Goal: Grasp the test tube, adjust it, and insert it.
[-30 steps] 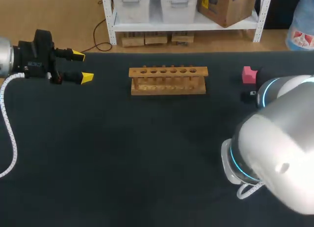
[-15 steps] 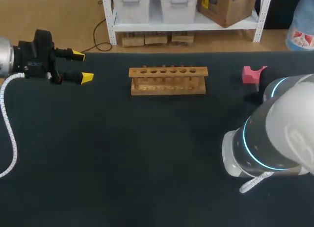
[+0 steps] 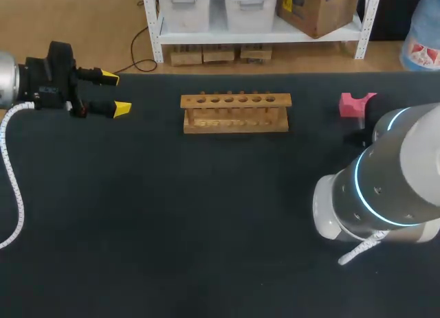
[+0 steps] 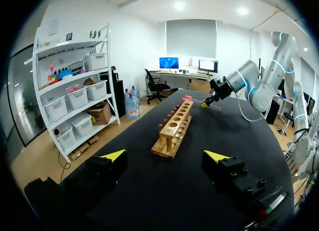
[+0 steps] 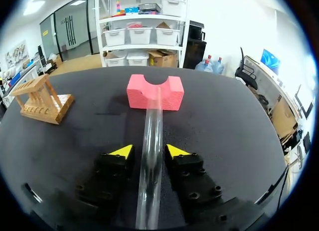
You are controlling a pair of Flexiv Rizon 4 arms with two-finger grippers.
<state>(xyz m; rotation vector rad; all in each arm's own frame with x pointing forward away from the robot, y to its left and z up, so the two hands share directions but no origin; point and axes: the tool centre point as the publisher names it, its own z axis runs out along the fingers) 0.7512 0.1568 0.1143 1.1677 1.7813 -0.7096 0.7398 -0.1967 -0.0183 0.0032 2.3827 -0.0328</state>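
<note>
lighting bright and even in all views, from ceiling lamps [image 4: 180, 6] seen in the left wrist view. the black table [image 3: 206, 215] takes the light flat, without glare. the rack [image 3: 235, 112] casts only a faint, soft shadow. the test tube [image 5: 151, 136] carries pale streaks of reflection. the right arm [image 3: 392, 187] shows a soft highlight and a lit blue ring.

You have broad bare desk [image 3: 172, 215] in front of the wooden rack [image 3: 235, 112], which stands alone near the far edge, passable on either side. Straight ahead of your right end effector [image 5: 145, 151] the pink block [image 5: 138, 95] bars the way, the test tube [image 5: 152, 121] reaching its notch.
</note>
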